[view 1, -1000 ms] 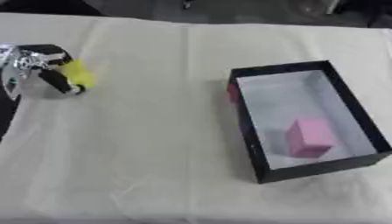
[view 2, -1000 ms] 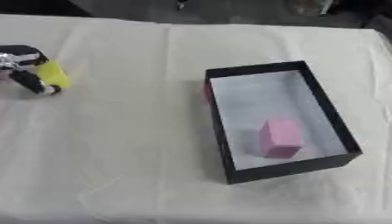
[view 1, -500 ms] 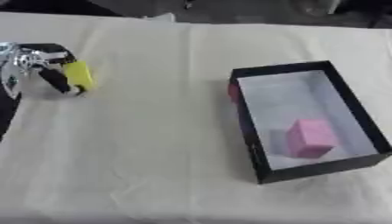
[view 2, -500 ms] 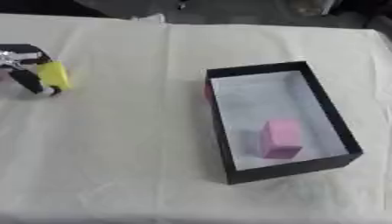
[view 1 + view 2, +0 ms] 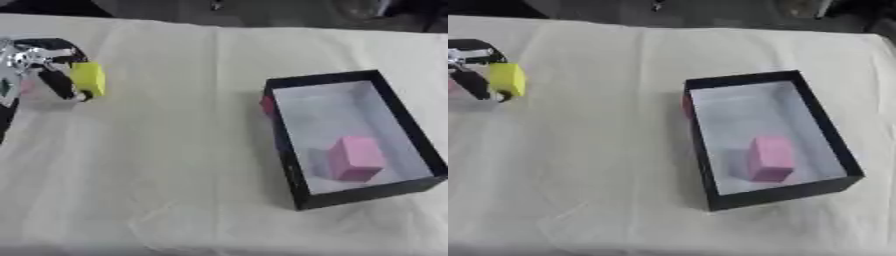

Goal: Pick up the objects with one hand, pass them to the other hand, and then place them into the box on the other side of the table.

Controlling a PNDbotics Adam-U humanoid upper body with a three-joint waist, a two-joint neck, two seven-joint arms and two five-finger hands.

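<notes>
At the far left my left hand (image 5: 39, 62) is shut on a yellow block (image 5: 88, 78), pinched between thumb and fingers just above the cream cloth. A black box (image 5: 293, 165) with a white floor stands on the right side of the table. A pink block (image 5: 354, 158) lies inside it near the front. A small red-pink thing (image 5: 268, 105) rests against the box's outer left wall. Part of something pink (image 5: 452, 86) shows behind the hand at the left edge. My right hand shows in neither view.
A cream cloth (image 5: 175, 165) covers the table, with wide bare cloth between the hand and the box. Dark shapes lie beyond the table's far edge.
The left hand with the yellow block has risen slightly. The box and the pink block have not moved.
</notes>
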